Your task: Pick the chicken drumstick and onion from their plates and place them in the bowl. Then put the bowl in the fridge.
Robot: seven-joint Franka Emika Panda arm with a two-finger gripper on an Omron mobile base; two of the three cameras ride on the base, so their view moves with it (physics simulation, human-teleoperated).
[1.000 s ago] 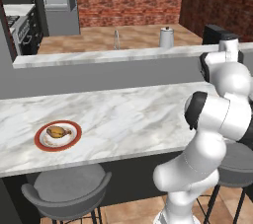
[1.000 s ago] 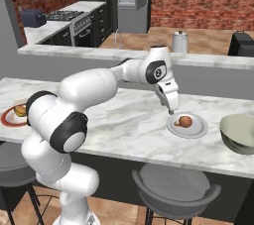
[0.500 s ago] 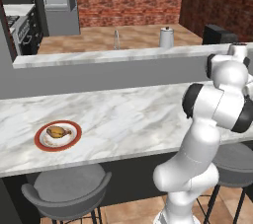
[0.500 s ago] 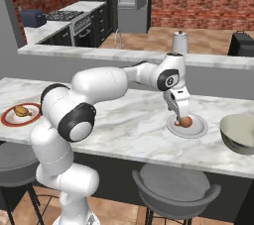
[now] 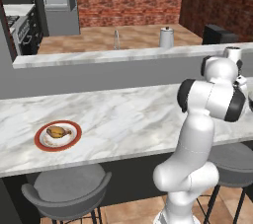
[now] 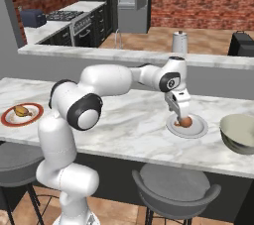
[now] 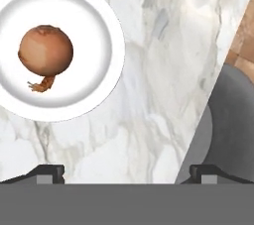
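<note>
The onion (image 7: 45, 51) lies on a plain white plate (image 7: 99, 78) on the marble table (image 6: 124, 120), and my pincer (image 6: 179, 116) hangs just above it, jaws spread wide and holding nothing. The bowl (image 6: 240, 132) stands near that plate, at the table's right end. Far off at the left end, the drumstick (image 5: 56, 131) sits on the red-rimmed plate (image 5: 39, 141). The fridge (image 6: 133, 1) stands at the back of the kitchen.

Brown onion (image 7: 46, 51) on white plate (image 7: 99, 30), marble counter (image 7: 163, 85), grey stool seat (image 7: 230, 125) beyond its edge
</note>
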